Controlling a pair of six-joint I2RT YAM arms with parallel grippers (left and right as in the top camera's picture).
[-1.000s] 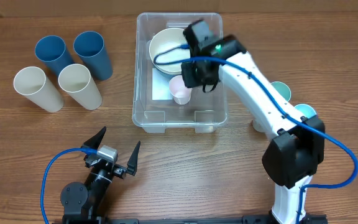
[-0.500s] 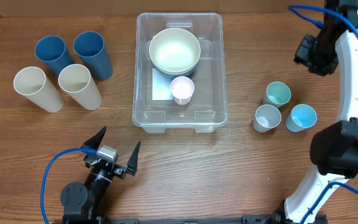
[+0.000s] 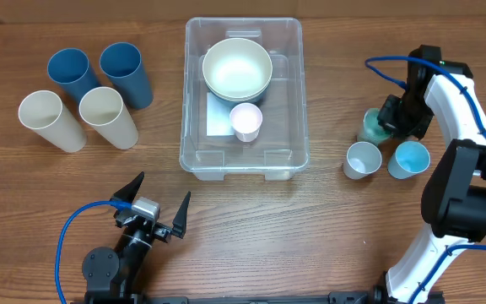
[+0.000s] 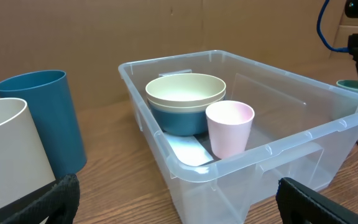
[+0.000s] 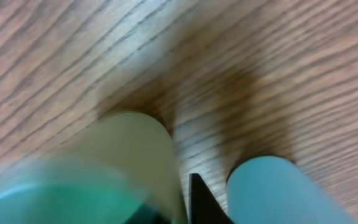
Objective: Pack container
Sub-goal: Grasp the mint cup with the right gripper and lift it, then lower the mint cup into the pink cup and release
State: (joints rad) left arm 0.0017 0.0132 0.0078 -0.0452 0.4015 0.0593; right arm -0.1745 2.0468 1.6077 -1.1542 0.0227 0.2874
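The clear container (image 3: 194, 93) sits at the table's middle, and its near rim shows in the left wrist view (image 4: 185, 168). It holds a cream bowl (image 3: 237, 67) stacked on a blue bowl, and a pink cup (image 3: 246, 121). My right gripper (image 3: 392, 118) is down at a small green cup (image 3: 371, 127) to the right of the container. In the right wrist view one dark fingertip (image 5: 194, 199) stands just outside the blurred green cup (image 5: 73, 186); the other finger is hidden. My left gripper (image 3: 157, 201) is open and empty in front of the container.
A small white cup (image 3: 363, 159) and a small light blue cup (image 3: 410, 158) stand just in front of the green cup. Two tall blue cups (image 3: 68, 72) and two tall cream cups (image 3: 49, 118) stand at the left. The table's far edge runs behind the container.
My right arm left the container, where the pink cup now stands, swung to the far right and came down onto the green cup. The left arm has not moved.
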